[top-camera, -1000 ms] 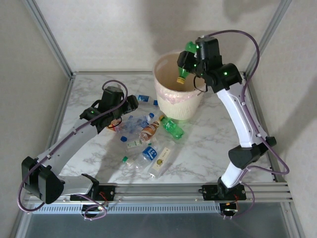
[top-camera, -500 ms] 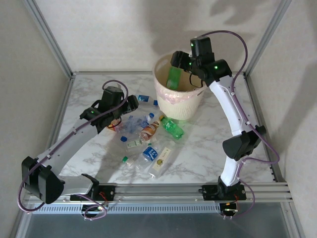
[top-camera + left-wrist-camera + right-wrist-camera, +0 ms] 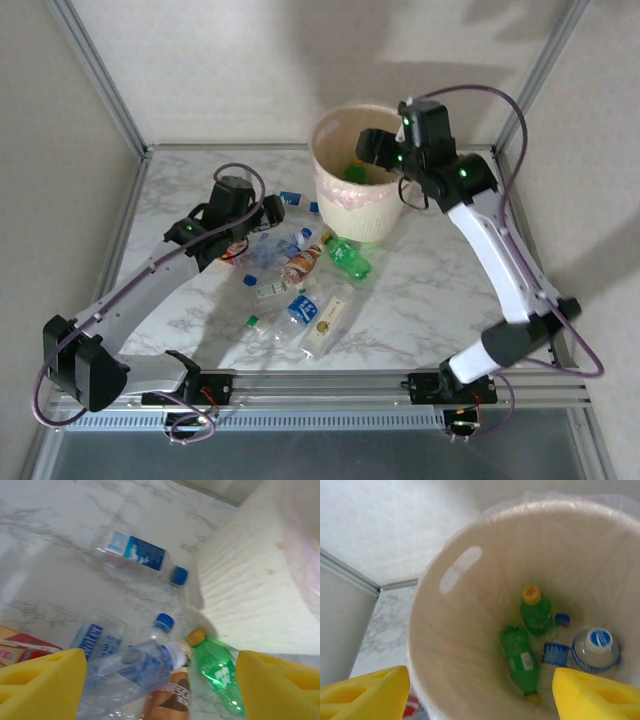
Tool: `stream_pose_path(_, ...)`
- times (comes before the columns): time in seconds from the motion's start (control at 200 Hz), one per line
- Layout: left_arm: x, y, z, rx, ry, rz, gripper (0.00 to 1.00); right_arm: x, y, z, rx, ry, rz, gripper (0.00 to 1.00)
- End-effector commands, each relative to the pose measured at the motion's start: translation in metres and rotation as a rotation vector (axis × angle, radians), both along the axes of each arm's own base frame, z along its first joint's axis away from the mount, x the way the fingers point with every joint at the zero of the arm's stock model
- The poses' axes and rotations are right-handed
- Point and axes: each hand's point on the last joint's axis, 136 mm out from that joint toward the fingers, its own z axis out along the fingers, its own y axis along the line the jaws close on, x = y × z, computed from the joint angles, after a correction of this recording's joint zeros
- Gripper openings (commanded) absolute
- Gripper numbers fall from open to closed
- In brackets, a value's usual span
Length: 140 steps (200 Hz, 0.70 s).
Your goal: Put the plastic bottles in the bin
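Bin [image 3: 365, 210] at table [image 3: 430, 290] rear centre. Bottle heap [image 3: 300, 265] before it, leftward. Perhaps four bottles [image 3: 536, 612] inside bin.

Table: a white marble-patterned top [image 3: 430, 290] is lying flat, grey veins running across it.
Walls: pale textured panels [image 3: 230, 70] are closing in the back and both sides.
Frame: slim aluminium posts [image 3: 100, 75] are rising from the table's back corners.
Rail: a ribbed metal rail [image 3: 330, 385] is running along the near edge.
Light: soft shadows [image 3: 330, 40] are falling on the back wall.
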Motion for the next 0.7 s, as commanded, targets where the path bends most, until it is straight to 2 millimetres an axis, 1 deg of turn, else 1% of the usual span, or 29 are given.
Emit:
stream_pose_path(0.0, -0.008, -0.037, 0.022, -0.011, -0.077, -0.12, 0.77, -0.027, -0.02, 0.0, -0.028, -0.032, -0.031, 0.76)
stream_pose_path(0.06, -0.017, -0.056, 0.025, 0.016, -0.102, -0.178, 0.77, -0.043, -0.033, -0.005, -0.027, -0.022, -0.054, 0.76)
stream_pose_path(0.125, -0.027, -0.073, 0.021, 0.056, -0.119, -0.233, 0.78, -0.057, -0.046, -0.015, -0.044, -0.002, -0.08, 0.76)
stream_pose_path(0.18, -0.037, -0.086, 0.01, 0.091, -0.106, -0.283, 0.78, -0.067, -0.057, -0.023, -0.058, 0.017, -0.105, 0.77)
stream_pose_path(0.24, -0.049, -0.101, -0.004, 0.13, -0.074, -0.348, 0.78, -0.076, -0.064, -0.033, -0.069, 0.046, -0.12, 0.77)
stream_pose_path(0.325, -0.076, -0.128, -0.022, 0.182, -0.045, -0.473, 0.78, -0.089, -0.077, -0.051, -0.078, 0.082, -0.16, 0.79)
stream_pose_path(0.411, -0.105, -0.147, -0.046, 0.232, -0.004, -0.588, 0.8, -0.1, -0.089, -0.062, -0.058, 0.096, -0.208, 0.81)
stream_pose_path(0.526, -0.133, -0.153, -0.078, 0.299, 0.071, -0.669, 0.8, -0.108, -0.097, -0.071, -0.034, 0.119, -0.253, 0.83)
stream_pose_path(0.696, -0.16, -0.16, -0.12, 0.386, 0.158, -0.736, 0.82, -0.119, -0.108, -0.084, -0.032, 0.162, -0.301, 0.83)
